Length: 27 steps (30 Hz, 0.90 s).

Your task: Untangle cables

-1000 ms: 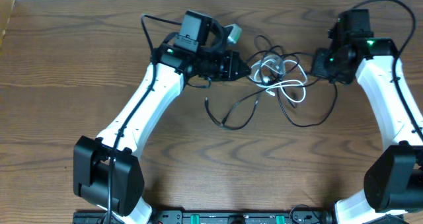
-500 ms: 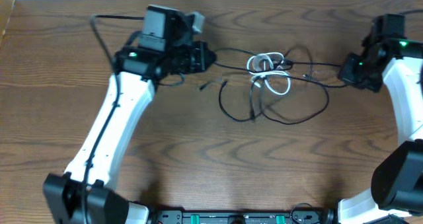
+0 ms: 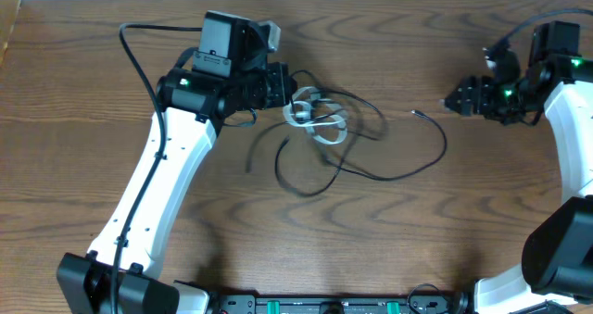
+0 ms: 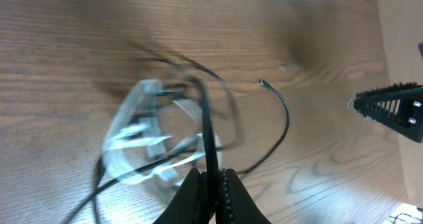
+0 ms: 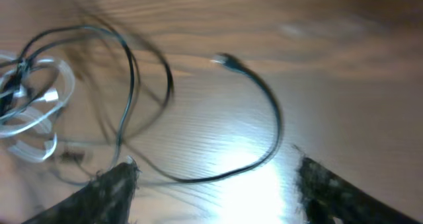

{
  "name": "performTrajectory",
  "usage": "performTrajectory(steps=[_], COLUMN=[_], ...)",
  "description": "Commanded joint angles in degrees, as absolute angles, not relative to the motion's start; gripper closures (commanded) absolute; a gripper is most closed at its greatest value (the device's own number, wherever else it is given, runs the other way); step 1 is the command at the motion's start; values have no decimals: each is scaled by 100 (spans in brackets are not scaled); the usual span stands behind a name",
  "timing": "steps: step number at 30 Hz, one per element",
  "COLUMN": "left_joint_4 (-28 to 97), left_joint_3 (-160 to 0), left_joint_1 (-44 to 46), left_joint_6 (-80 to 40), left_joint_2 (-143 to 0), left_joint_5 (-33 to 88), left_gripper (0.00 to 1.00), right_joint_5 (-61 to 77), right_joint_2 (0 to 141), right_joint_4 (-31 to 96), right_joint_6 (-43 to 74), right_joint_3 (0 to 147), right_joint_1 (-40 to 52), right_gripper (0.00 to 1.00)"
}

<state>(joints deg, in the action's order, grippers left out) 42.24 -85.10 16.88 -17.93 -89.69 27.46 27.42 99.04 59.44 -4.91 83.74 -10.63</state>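
The left pincer [image 3: 287, 88] is pressed together on the thin black cable [image 4: 206, 128], gripping it right where the knot begins. The shorter, coiled white-grey cable [image 4: 147, 86] lies bunched just beyond its tips, with black loops threaded through it. The right pincer [image 3: 457, 99] stands spread and holds nothing.

From the knot the black cable sweeps out toward the right arm in a wide arc flat on the desk, then curls back. Its small plug end [image 3: 415, 112] lies just beside the right pincer, on the side facing the tangle. The right arm is plainly the nearer one to this loose end, and the slack runs roughly along the line between the two arms. Any pull along that line would likely drag on the coil.

The brown wood-grain desk [image 3: 389, 249] is otherwise bare. Of the room only a pale strip shows beyond the far edge.
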Motion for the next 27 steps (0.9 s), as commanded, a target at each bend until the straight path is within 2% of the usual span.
performTrajectory(steps=[1,3,5,9,14,18,24,27], left_joint_4=[4217,4213,4112,3817,3273,3223,3221,3223], left_joint_3=[-8545,-8545,-8545,-8545,-8545,-8545,-8545,-8545], left_joint_1=[1820,1876,1959,1970,1968,1968,1968,1968], left_joint_6=[-1719,-1719,-1772,-2141,-2351,-2698,-2716,-2716], left_joint_2=[-8938,-8938,-8938,-8936,-8936,-8936,-8936,-8936], left_joint_5=[2648,2648,2650,2731,3542,3540,3535,3535], left_gripper=[92,92,92,92,92,92,92,92], right_joint_5=[3983,4274,4392,4386,4357,4191,3920,3828], right_joint_2=[9649,9555,9504,9616,9813,9937,10206,10353], right_joint_4=[5909,5732,5315,4921,4742,4692,4611,4595], right_joint_6=[-1304,-1313,-972,-567,-484,-379,937,1529], right_joint_3=[8547,8560,8560,8552,8545,8545,8536,8536], right_joint_1=[-869,-733,-333,259,930,1284,1599,1778], right_gripper=[20,20,28,32,38,41,55,56])
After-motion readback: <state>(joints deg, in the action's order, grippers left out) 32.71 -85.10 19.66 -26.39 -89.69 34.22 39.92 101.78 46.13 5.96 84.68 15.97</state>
